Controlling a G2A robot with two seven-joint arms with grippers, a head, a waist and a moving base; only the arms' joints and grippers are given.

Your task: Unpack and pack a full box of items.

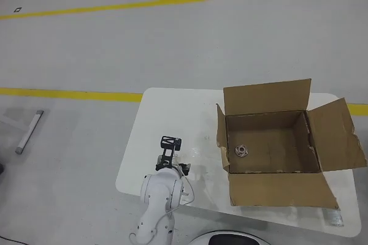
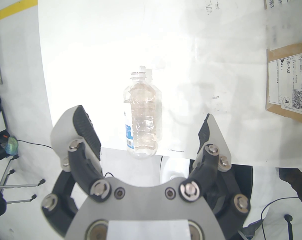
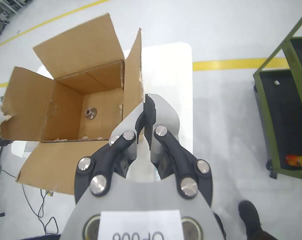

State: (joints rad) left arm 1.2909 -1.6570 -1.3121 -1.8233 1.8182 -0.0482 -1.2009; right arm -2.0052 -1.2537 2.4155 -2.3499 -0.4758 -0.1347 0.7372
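One bottle (image 2: 142, 118) rests at the table (image 2: 91, 38) edge.

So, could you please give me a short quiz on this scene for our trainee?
1. True or false: the left tool is shut.
2. How many items lie inside the cardboard box?
3. What sits ahead of the left tool, at the table edge? A) a mug B) a clear bottle C) a tape roll
Key: 1 false, it is open; 2 one, a small metal part; 3 B.
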